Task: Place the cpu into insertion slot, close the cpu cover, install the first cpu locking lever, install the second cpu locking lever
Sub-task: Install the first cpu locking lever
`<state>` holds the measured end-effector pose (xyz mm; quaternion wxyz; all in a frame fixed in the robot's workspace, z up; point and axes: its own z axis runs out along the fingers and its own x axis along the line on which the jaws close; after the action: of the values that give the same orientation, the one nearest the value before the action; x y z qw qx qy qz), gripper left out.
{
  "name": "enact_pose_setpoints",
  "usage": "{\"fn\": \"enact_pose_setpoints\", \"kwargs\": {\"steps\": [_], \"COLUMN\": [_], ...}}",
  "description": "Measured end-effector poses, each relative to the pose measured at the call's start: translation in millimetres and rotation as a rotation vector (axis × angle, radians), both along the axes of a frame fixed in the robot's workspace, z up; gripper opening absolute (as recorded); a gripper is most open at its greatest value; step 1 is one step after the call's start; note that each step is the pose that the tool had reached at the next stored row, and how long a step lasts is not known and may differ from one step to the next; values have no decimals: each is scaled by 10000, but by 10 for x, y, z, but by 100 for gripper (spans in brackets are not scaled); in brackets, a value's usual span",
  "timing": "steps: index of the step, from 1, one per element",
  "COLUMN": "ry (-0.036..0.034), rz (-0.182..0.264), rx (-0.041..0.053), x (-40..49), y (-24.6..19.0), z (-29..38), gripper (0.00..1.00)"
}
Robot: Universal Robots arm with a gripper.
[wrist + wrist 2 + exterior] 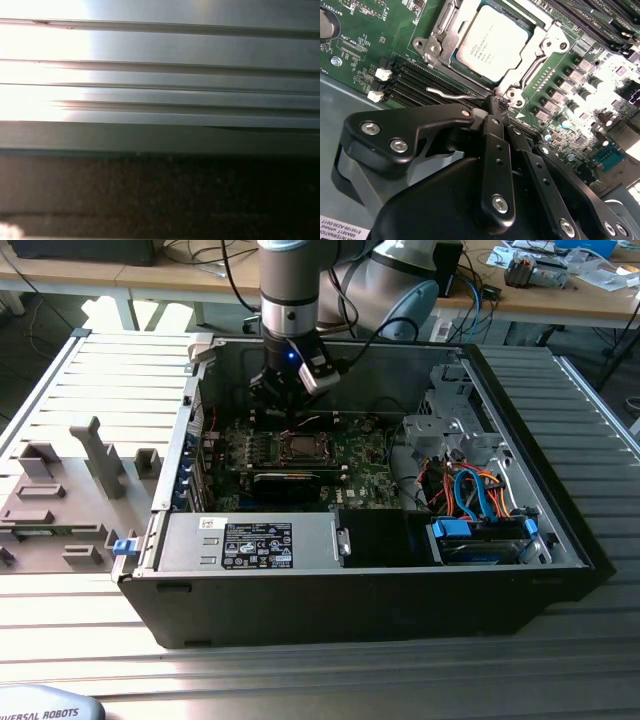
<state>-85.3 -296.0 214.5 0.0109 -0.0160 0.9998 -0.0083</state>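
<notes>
We see the cpu seated in the insertion slot under the closed cpu cover, gripper closed next to a thin lever beside the cover's edge, case wall close behind.

Harsh window glare (blurred wrist view)

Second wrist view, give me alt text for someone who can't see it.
The black pincer, fingers together, reaches a thin silver lever beside the cpu cover. The cpu sits in its socket on the green circuit board, framed by that cover.
</notes>
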Motion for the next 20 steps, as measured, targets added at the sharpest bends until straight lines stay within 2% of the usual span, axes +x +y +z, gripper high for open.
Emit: {"fn": "enact_pose_setpoints", "kwargs": {"steps": [20], "ry": [1], "rz": [1], "rx": [-2], "x": [113], "y": [0], "z": [-89], "gripper": [11]}}
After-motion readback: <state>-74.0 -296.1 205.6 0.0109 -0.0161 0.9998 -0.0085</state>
